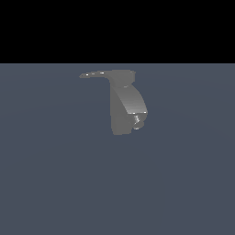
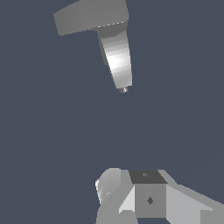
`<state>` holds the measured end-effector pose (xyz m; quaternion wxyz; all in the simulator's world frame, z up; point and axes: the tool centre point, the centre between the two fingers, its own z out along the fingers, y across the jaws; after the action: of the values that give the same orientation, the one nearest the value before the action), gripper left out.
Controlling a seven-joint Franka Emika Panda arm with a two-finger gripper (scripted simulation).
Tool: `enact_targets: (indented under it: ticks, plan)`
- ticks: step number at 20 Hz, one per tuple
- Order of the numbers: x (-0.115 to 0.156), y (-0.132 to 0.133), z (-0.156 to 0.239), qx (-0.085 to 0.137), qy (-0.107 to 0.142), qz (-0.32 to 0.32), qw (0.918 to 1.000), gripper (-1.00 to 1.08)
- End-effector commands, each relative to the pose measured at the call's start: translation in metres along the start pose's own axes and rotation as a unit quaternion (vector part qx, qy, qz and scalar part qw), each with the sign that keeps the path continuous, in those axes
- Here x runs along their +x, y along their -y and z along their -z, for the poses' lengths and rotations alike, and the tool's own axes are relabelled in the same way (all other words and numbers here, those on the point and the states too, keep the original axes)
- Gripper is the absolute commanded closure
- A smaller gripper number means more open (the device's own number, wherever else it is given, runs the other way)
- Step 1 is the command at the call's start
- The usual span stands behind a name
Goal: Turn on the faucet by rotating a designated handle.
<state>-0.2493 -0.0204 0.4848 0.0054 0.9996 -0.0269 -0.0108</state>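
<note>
The flat blue-grey floor [image 1: 55,183] carries the grey faucet [image 1: 123,108], standing upright near the middle of the exterior view with its curved spout bending down toward that view's right. The thin handle [image 1: 94,74] projects from the top cap toward the exterior view's left, untouched. The gripper [image 2: 131,197] shows only partly in the wrist view, well apart from the faucet; whether its jaws are parted cannot be told.

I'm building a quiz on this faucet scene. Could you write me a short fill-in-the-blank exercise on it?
1. In the exterior view, the handle sticks out from the faucet's top toward that view's ____.
2. The spout ends in a small round ____.
3. The robot arm shows only in the ____ view.
4. The gripper is ____ the faucet, not touching it.

Missing words: left; nozzle; wrist; apart from
</note>
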Motion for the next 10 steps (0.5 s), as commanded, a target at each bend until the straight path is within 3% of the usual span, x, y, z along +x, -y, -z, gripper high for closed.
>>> enact_targets:
  ticks: [1,10]
  plan:
    - [0.000,0.000,0.000,0.000,0.000,0.000,1.0000,1.08]
    - [0.000,0.005,0.011,-0.022,-0.005,0.019,0.9996,1.08]
